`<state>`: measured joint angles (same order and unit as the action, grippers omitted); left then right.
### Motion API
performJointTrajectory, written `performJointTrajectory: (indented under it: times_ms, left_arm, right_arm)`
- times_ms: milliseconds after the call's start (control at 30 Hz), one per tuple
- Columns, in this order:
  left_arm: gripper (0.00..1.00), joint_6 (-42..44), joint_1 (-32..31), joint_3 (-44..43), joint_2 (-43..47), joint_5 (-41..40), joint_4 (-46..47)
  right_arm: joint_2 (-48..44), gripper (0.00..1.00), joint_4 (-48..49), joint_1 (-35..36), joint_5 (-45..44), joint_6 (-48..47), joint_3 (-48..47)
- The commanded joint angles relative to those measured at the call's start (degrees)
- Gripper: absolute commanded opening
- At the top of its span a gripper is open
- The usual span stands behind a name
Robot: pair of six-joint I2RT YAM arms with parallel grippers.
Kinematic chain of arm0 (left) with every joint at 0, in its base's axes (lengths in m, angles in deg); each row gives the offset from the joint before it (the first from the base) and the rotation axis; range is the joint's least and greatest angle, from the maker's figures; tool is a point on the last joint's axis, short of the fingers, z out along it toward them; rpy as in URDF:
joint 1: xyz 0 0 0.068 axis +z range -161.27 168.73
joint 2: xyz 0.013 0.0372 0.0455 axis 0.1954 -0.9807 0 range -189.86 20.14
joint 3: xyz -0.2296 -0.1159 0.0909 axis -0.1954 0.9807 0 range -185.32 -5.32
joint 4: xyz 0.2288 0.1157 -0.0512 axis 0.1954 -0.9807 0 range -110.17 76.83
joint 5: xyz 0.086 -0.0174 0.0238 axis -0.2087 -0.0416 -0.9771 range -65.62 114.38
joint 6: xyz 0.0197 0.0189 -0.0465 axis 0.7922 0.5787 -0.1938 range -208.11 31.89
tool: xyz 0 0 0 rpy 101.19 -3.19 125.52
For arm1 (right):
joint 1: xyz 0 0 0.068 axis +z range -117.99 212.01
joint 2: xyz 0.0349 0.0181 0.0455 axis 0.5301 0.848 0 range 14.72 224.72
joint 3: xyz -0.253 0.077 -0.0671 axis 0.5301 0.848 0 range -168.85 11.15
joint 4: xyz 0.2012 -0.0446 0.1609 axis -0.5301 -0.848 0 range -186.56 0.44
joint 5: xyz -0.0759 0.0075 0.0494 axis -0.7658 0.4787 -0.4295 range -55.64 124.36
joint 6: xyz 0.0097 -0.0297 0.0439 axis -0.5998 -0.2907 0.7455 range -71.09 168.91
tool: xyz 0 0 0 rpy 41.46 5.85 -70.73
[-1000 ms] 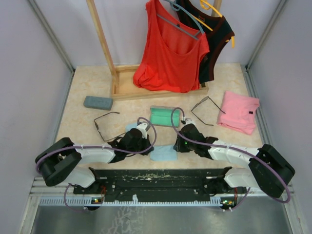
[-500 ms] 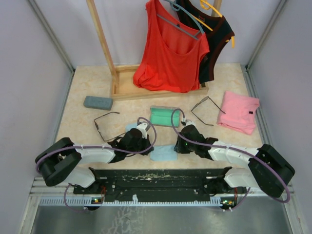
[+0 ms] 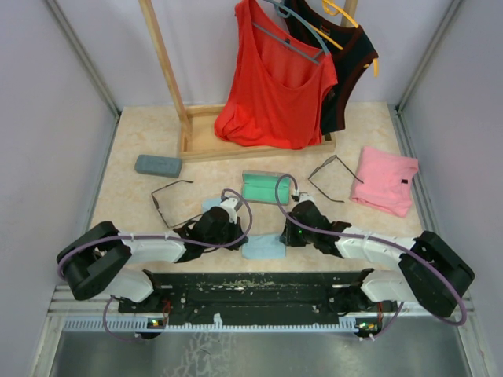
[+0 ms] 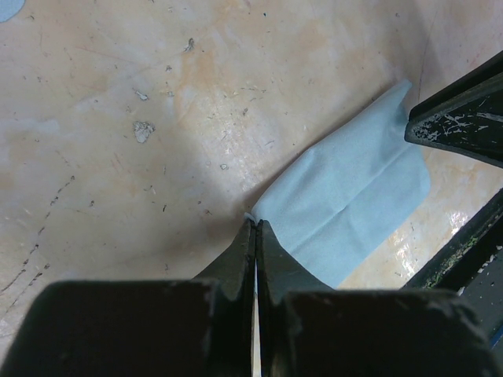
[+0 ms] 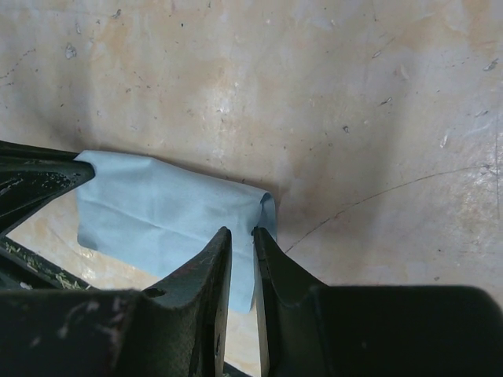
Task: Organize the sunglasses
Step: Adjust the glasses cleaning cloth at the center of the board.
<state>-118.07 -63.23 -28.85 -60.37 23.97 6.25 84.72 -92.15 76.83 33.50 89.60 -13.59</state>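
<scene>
The pale stone-patterned table (image 3: 134,141) carries a wooden rack (image 3: 200,145) at the back, where a red top (image 3: 275,86) and a dark top (image 3: 350,71) hang. A folded pink garment (image 3: 385,179) lies at the right. Both arms reach in low toward a light blue cloth (image 3: 263,248) near the front edge. The left gripper (image 4: 255,228) has its jaws pressed tightly together, tips at the cloth's left corner; whether the corner is caught I cannot tell. The right gripper (image 5: 240,232) sits over the cloth's opposite edge, jaws a narrow slit apart. An open green case (image 3: 266,188) lies just behind the grippers, a grey case (image 3: 157,165) at the far left, and a second blue cloth (image 3: 211,204) by the left arm. One pair of sunglasses (image 3: 174,203) lies left of the green case, the other pair (image 3: 330,177) to its right, beside the pink garment.
</scene>
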Motion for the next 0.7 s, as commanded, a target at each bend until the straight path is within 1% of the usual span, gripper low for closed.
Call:
performJointTrajectory:
  times_ms: [0,233,433,667]
  left_arm:
    - [0.0,0.8,0.3,0.7,0.4,0.4,-0.5]
    - [0.0,0.6,0.2,0.7,0.4,0.6,-0.4]
    - [0.0,0.7,0.3,0.7,0.2,0.7,-0.4]
    - [0.0,0.7,0.2,0.8,0.0,1.0,0.0]
  right_arm:
    - [0.5,0.18,1.9,-0.6,-1.9,-0.4,-0.6]
    - [0.9,0.18,1.9,-0.6,-1.9,-0.9,-0.9]
    - [-0.7,0.18,5.1,-0.6,0.8,-0.9,0.0]
    - [0.4,0.18,4.0,-0.6,-1.1,-1.0,0.0]
